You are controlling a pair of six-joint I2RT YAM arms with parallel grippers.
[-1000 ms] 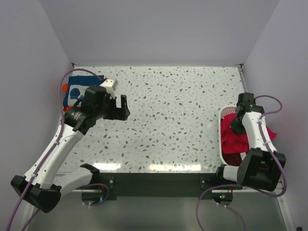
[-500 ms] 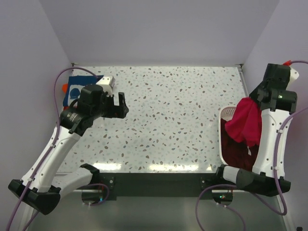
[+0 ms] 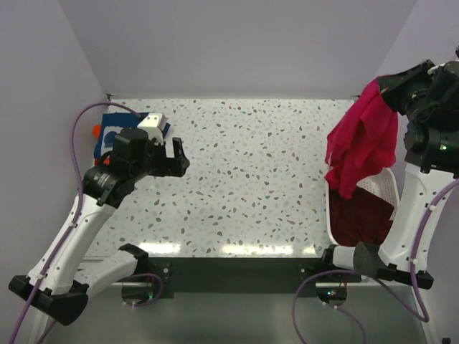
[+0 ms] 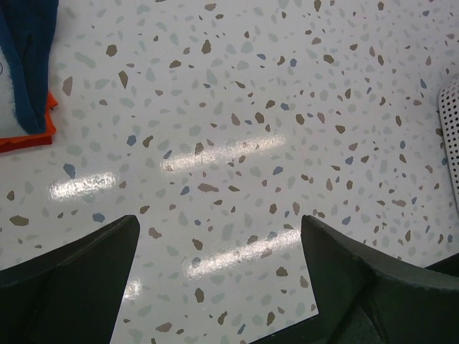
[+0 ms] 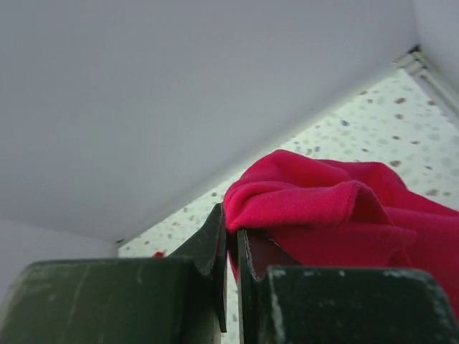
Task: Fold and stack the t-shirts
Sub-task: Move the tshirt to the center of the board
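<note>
A crimson-pink t-shirt (image 3: 361, 140) hangs high over the right side of the table, its top pinched in my right gripper (image 3: 385, 84), which is shut on a fold of the crimson-pink t-shirt (image 5: 323, 204). A dark maroon t-shirt (image 3: 361, 217) lies in the white laundry basket (image 3: 386, 189) below. At the far left, a folded navy t-shirt with white print (image 3: 112, 132) rests on an orange t-shirt (image 3: 97, 130). My left gripper (image 3: 177, 157) hovers open beside that stack, with only bare table between its fingers (image 4: 79, 269). The navy t-shirt (image 4: 29, 57) and the orange t-shirt's edge (image 4: 32, 136) show at the upper left of the left wrist view.
The speckled tabletop (image 3: 251, 172) spreads between the two arms. Walls close in the back and both sides. The basket's perforated rim (image 4: 450, 136) shows at the right edge of the left wrist view.
My right arm has risen from the basket, lifting the crimson-pink t-shirt up and back until it hangs free. The left arm has drifted slightly back and left.
</note>
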